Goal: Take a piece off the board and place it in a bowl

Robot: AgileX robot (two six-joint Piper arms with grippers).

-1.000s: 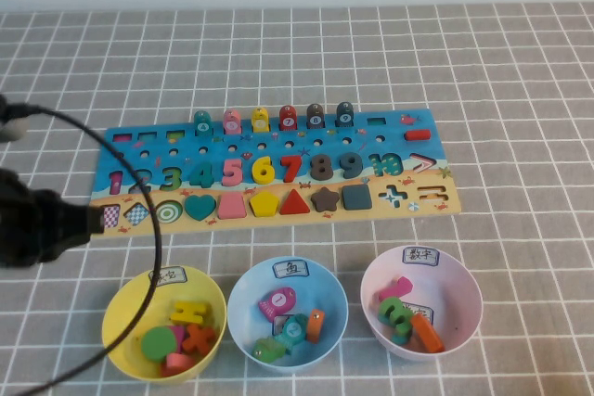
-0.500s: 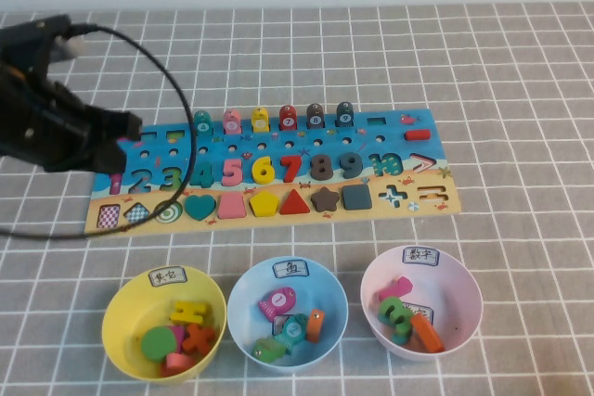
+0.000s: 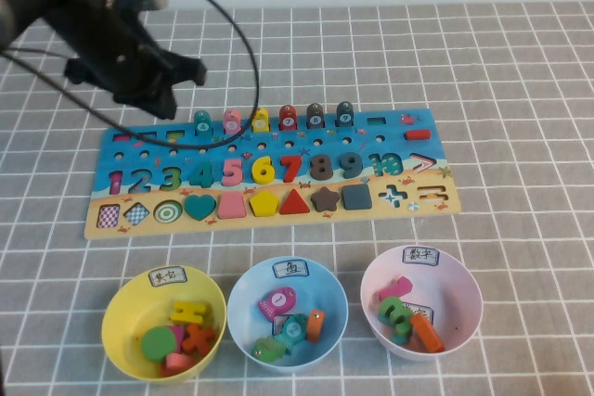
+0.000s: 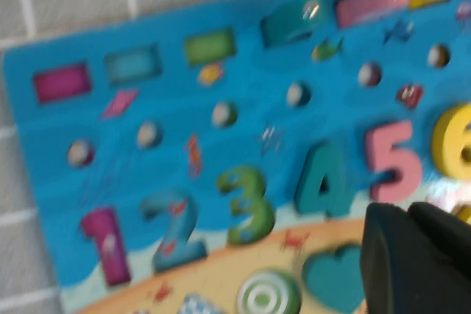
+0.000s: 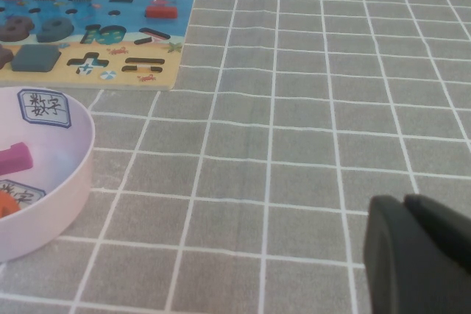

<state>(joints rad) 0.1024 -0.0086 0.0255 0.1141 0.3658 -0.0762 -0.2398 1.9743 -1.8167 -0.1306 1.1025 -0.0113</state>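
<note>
Board: the long blue puzzle board [image 3: 269, 172] is lying flat on the grid cloth, sandy strip nearest the bowls.
Bowl: the light blue bowl [image 3: 243, 296] is sitting between yellow and pink ones.
Left gripper: the left gripper [image 3: 156, 99] is hovering over the board's far left corner; its fingers are shut.
Right gripper: the right gripper [image 5: 416, 255] is showing only in its wrist view, over bare cloth; fingers shut.
Piece: the teal piece [image 3: 202, 123] is standing upright in the board's back row, beside the pink peg [image 3: 231, 121].

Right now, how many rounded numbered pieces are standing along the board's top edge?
6, in a row on the board: teal, pink, yellow, red, brown, dark blue. The left gripper may hide more.
</note>
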